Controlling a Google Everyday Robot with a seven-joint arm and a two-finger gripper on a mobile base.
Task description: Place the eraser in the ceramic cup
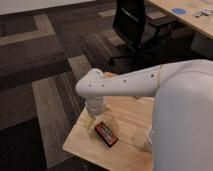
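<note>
The eraser [106,134], a flat block with a reddish-brown top and dark sides, lies on the light wooden table [85,145] near its front left. My gripper [91,119] hangs below the white arm's bend [94,86], just left of and above the eraser and close to the table top. A small white round shape [148,138] shows at the edge of my arm on the right. It may be the ceramic cup, and the arm hides most of it.
My large white arm [180,115] covers the right half of the table. A black office chair [134,25] stands behind it. A long desk [190,17] runs along the far right. Dark patterned carpet [40,75] lies to the left.
</note>
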